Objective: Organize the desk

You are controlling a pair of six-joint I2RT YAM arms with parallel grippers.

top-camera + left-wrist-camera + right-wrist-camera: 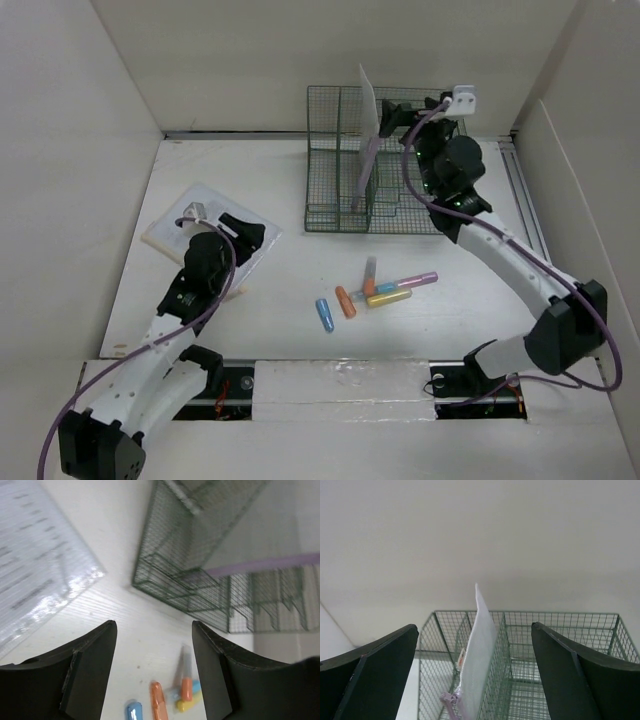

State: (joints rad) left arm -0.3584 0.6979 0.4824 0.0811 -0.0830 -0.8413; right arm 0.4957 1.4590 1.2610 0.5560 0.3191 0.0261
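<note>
While neither arm carries anything, step in hand: the tidying looks partway done, and the next pick has not begun.
Left jaws: spread wide and empty, hanging over the right corner of the plastic-sleeved sheet [165, 232] at left centre of the top view.
Counter [270, 330]: the white surface filling the middle of the top view, with everything else resting on it.
Loose markers [388, 297]: a small cluster at centre, blue, orange, yellow and pink, all lying flat, some touching.
Wire organizer [340, 222]: toward the back, right of centre, with a white zip pouch [368, 110] standing upright in it.
Right jaws: wide apart and gripping nothing, above the organizer's back right, just beside the pouch.
Next move, as a judgement: one arm lowers over a single marker with its jaws across the barrel, then carries it to a front compartment.
</note>
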